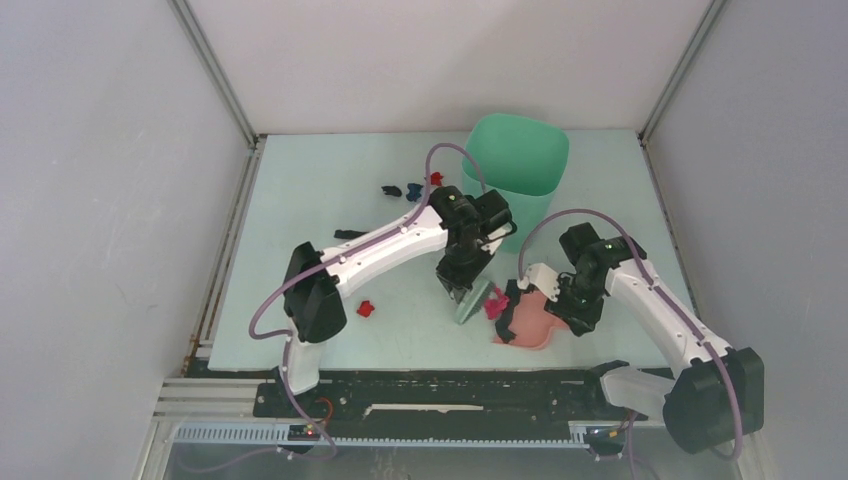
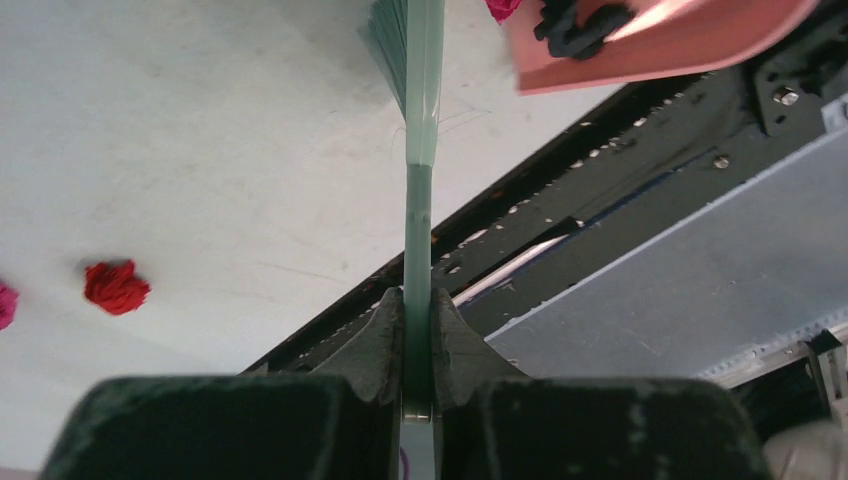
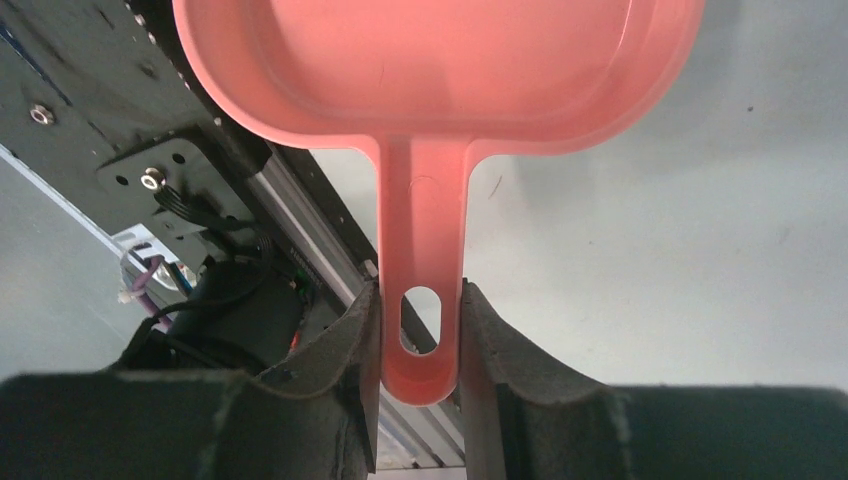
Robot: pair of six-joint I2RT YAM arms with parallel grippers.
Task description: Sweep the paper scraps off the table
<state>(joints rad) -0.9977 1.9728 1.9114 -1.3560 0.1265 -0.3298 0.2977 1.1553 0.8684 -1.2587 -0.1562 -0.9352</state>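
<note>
My left gripper [image 1: 458,283] is shut on the handle of the green hand brush [image 1: 469,302], whose bristles [image 2: 393,45] point at the mouth of the pink dustpan [image 1: 527,325]. My right gripper [image 1: 562,297] is shut on the dustpan's handle [image 3: 424,240]. A magenta scrap [image 1: 494,304] and a black scrap [image 2: 578,24] lie at the dustpan's mouth. A red scrap [image 1: 365,309] lies alone on the table [image 1: 320,190], left of the brush, and also shows in the left wrist view [image 2: 115,286]. Dark blue, black and red scraps [image 1: 412,189] lie at the far middle.
A tall mint-green bin [image 1: 516,162] stands at the back, right of centre, just behind my left wrist. A thin black strip [image 1: 348,234] lies just behind the left arm. The black metal rail [image 1: 440,385] runs along the table's near edge, close to the dustpan.
</note>
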